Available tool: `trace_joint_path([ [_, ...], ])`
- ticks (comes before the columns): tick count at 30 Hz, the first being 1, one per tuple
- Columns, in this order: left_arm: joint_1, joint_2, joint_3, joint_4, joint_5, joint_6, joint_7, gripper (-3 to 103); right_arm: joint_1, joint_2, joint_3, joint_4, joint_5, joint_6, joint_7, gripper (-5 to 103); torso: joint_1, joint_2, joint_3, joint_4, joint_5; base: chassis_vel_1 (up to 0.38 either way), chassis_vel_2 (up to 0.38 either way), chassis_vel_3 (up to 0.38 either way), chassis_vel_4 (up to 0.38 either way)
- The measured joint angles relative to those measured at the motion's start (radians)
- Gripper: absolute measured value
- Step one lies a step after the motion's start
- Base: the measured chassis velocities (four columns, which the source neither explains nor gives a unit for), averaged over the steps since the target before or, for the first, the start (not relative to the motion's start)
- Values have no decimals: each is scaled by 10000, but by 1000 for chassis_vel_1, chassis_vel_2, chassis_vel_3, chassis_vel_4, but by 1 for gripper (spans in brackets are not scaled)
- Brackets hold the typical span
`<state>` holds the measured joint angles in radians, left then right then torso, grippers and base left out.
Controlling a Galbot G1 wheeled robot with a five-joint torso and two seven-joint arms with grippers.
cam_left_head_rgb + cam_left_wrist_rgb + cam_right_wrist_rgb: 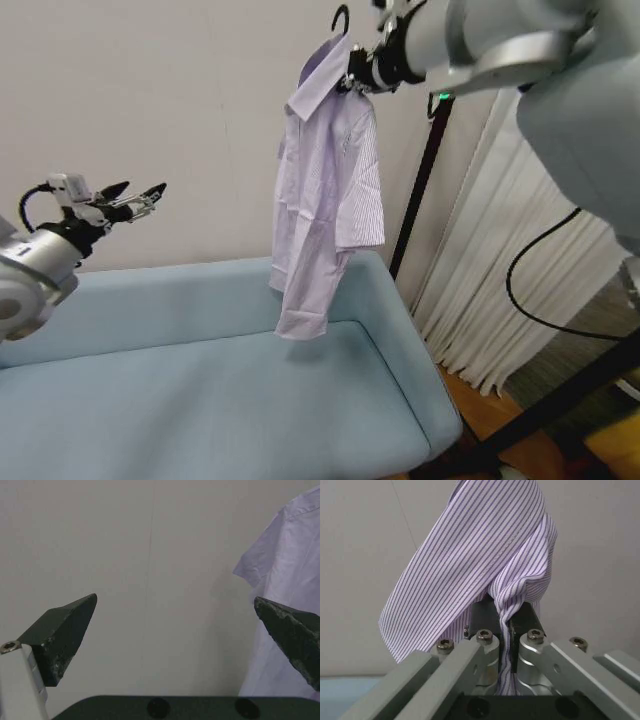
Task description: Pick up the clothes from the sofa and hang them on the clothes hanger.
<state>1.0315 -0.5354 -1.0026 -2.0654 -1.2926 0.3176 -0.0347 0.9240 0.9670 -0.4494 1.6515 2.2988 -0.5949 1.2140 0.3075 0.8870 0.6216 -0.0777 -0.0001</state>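
Right pincer is seen in the head view raised high against the wall, clamped on the shirt at the shoulder beside the collar. The shirt hangs full length, its hem low by the back of the sofa; whether it touches cannot be told. A black hook shows above the collar, and the rack pole stands just to the right. The left pincer is held idle over the sofa's back, well apart from the shirt. In the left wrist view, the left pincer is shown with fingers wide apart and nothing between them, the shirt off to one side. In the right wrist view, the right pincer is shut on a twisted bunch of the shirt, so the hold is judged narrow. The hanging step appears to be in hand: the hook should be carried to the rack slowly, swinging should be avoided, and the grip should be released only once the hook is seen to bear the weight.
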Motion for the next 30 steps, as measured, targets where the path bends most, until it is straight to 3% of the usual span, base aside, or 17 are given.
trace_joint_path([
  [6, 626, -533, -584, -153, 41, -37, -7, 100, 564, 325, -864, -1210, -644, 490, 239, 3, 0, 0, 2, 1, -1, 0, 0, 0, 0],
  [13, 671, -1096, -530, -154, 200, -49, -27, 100, 1121, 412, -2244, -2635, -1674, 949, 833, 3, 1, -2, 3, -3, 2, 0, 0, 0, 0],
  [19, 670, -1387, -513, -94, 297, -50, -34, 100, 1821, 618, -3056, -3899, -1947, 1144, 920, 3, 1, -1, 2, -5, 3, 0, 0, 0, 0],
  [30, 262, -2041, -344, -61, 546, 3, -57, 100, 1552, 1535, -3106, -7336, -3939, 984, -331, 3, 2, -2, 3, -2, 3, 0, 0, 0, 0],
])
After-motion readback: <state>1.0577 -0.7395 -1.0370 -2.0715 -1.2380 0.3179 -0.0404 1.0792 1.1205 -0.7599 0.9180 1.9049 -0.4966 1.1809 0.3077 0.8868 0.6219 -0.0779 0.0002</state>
